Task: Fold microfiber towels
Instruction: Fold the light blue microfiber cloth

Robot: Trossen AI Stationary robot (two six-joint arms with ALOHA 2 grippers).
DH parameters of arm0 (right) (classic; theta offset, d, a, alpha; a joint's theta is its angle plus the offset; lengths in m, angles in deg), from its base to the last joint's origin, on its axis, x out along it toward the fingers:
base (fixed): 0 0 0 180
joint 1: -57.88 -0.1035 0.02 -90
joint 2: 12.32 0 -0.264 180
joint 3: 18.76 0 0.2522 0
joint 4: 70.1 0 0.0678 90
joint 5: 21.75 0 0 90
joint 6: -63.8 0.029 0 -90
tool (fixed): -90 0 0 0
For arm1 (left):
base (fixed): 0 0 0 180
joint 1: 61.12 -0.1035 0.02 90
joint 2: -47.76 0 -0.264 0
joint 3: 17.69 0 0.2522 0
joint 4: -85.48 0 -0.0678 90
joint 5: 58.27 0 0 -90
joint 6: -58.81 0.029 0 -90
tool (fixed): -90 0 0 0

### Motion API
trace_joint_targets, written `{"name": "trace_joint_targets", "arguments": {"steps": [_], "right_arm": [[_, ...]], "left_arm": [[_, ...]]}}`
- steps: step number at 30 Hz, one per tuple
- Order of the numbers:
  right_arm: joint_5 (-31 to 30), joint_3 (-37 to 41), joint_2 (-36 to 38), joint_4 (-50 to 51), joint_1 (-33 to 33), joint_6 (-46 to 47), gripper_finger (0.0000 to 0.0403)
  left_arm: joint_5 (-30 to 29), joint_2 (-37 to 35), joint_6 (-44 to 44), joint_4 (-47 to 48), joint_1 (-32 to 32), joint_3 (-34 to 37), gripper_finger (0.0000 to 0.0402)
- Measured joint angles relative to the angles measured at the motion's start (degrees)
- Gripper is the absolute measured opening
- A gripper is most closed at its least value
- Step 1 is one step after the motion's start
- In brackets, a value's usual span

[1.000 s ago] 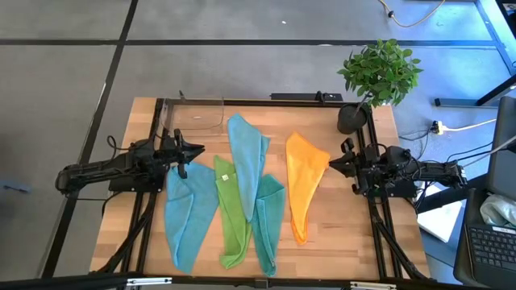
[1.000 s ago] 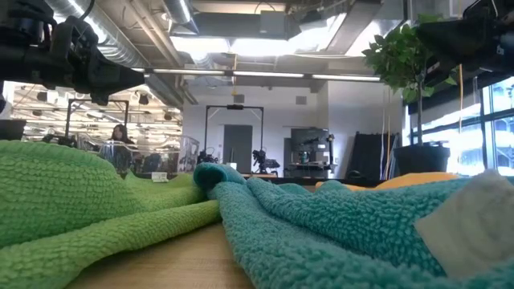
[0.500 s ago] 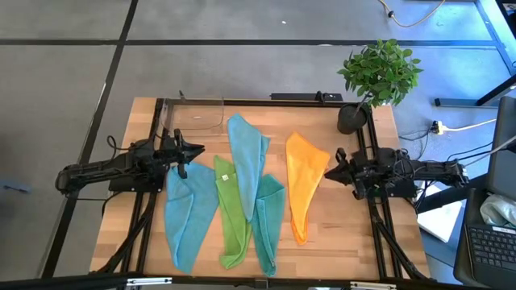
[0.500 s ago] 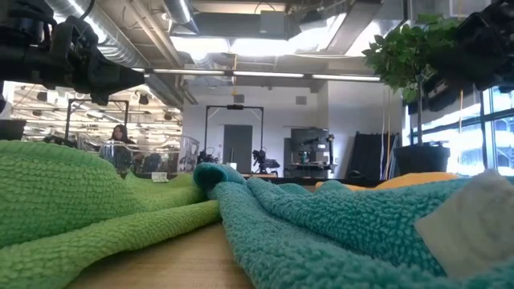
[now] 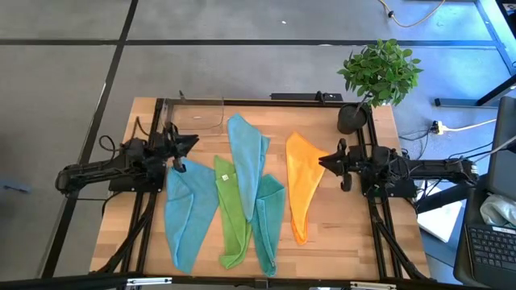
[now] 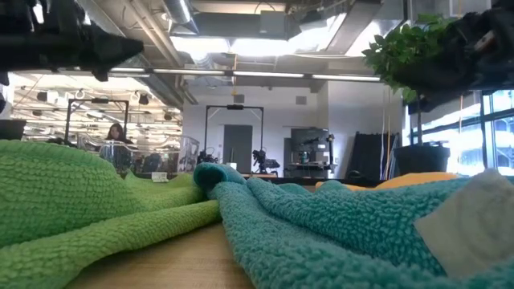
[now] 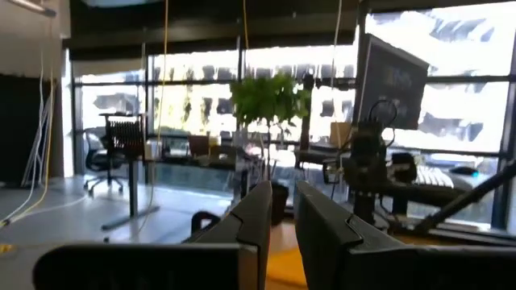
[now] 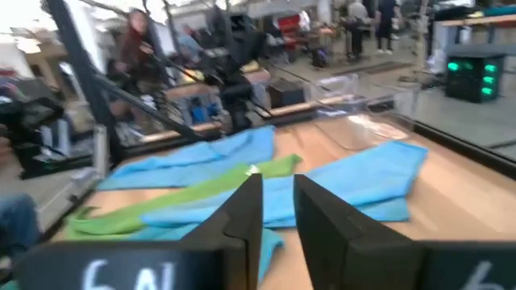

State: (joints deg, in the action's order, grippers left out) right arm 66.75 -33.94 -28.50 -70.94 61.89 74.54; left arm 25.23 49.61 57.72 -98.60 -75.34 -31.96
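Observation:
Five towels lie flat on the wooden table [image 5: 355, 234]. From left to right they are a light blue one [image 5: 187, 213], a lime green one [image 5: 230, 213], a long light blue one [image 5: 248, 157] lying over the green, a teal one [image 5: 270, 221] and an orange one [image 5: 302, 185]. My left gripper [image 5: 193, 142] is slightly open and empty, above the table beside the far end of the left blue towel. My right gripper [image 5: 322, 161] is partly open and empty, just right of the orange towel's far end. The low view shows the green [image 6: 80, 201] and teal [image 6: 337, 225] towels up close.
A potted plant [image 5: 379, 76] stands at the far right corner. A clear container [image 5: 201, 117] sits at the far edge. A laptop [image 5: 488, 242] lies off the table to the right. A person [image 6: 115, 132] shows in the room beyond.
My right gripper has moved toward the table's left, up to the orange towel's far end. My left gripper has shifted slightly toward the far edge and risen. The towels have not moved.

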Motion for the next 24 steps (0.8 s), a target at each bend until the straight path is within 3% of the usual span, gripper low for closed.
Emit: {"name": "trace_joint_targets", "arguments": {"steps": [6, 13, 19, 24], "right_arm": [[-1.0, -6.8, -12.8, -0.8, 3.4, -6.5, 0.0133], [-1.0, -14.0, -28.7, -1.1, 5.6, -12.6, 0.0145], [-0.9, -16.8, -37.3, -1.1, 5.6, -15.2, 0.0146], [3.9, -16.9, -38.9, -0.7, 4.4, -13.9, 0.0146]], "left_arm": [[-0.2, 4.3, -3.3, 0.0, 1.0, -0.8, 0.0059], [-2.6, 21.1, -2.8, 1.0, 6.8, -11.7, 0.0064], [-13.6, 39.4, -0.2, 21.2, 11.1, -26.4, 0.0066], [-13.7, 51.7, -4.3, 32.2, 12.9, -36.9, 0.0073]]}}
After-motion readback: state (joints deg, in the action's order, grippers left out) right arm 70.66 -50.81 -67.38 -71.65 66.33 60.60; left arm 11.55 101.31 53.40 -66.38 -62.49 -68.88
